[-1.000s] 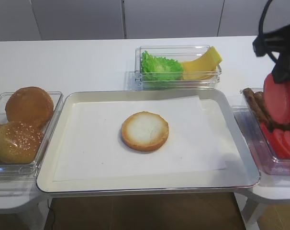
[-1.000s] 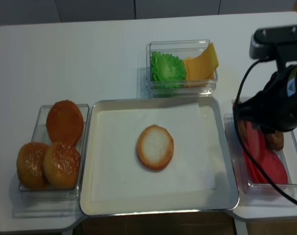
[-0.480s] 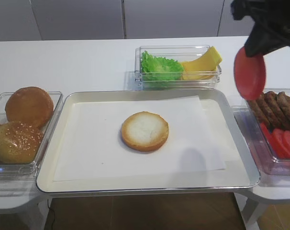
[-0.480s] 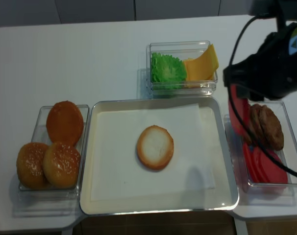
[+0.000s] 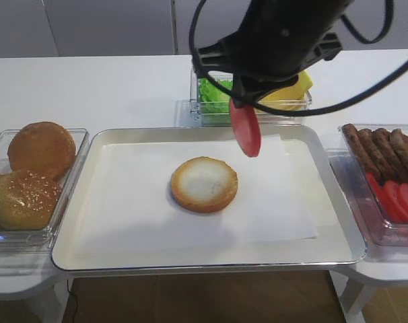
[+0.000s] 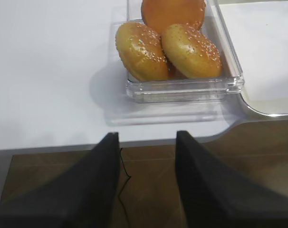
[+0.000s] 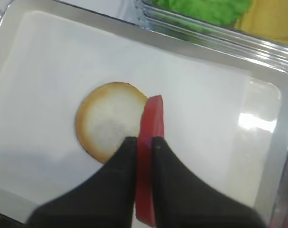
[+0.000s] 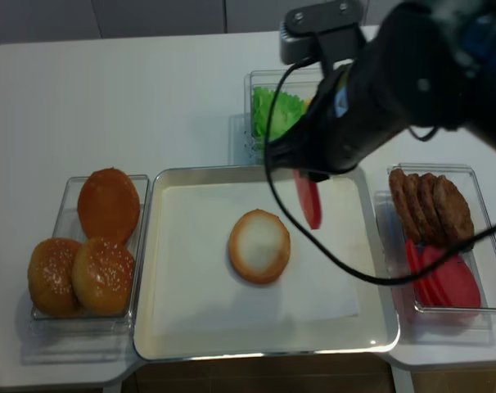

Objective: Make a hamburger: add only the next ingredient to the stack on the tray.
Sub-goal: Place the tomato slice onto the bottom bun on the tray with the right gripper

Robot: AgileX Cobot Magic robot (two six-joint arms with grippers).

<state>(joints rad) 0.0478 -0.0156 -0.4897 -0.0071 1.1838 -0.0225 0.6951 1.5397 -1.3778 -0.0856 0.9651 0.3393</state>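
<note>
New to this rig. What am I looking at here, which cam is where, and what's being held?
It is a two-armed table robot. Two pictures look down from above; two come from cameras on the wrists. The right pincer is shut on a red tomato slice, held on edge above the tray, beside the bun bottom. The left pincer is open and empty, near the box of whole buns. Other boxes hold lettuce with cheese, and patties with more tomato.

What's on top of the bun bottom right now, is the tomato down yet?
Nothing lies on the bun bottom; its pale face is bare. The tomato slice hangs on edge in the right gripper above the tray, beside the bun's right rim.
</note>
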